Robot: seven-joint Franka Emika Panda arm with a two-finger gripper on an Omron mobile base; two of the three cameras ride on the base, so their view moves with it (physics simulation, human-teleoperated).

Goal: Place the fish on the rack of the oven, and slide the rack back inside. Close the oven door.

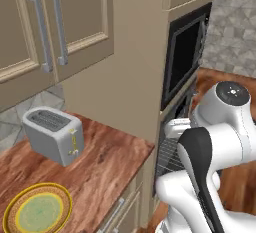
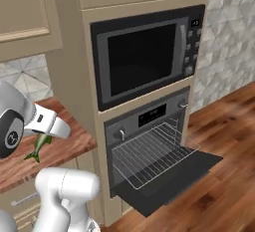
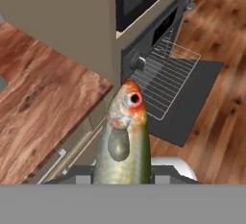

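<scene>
Kitchen wall unit with the oven door (image 2: 194, 169) dropped open and the rack (image 2: 152, 154) drawn out at one o'clock of the gripper (image 2: 46, 135), which clamps the fish (image 2: 39, 147) above the counter (image 2: 60, 151): pickup done, with placing, sliding and closing left.

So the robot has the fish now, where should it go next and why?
Probably swing the arm right, carrying the fish over to the rack. The jaws are shut on the fish above the wooden counter, while the rack sits pulled out and bare over the open oven door, off to the side and lower.
</scene>
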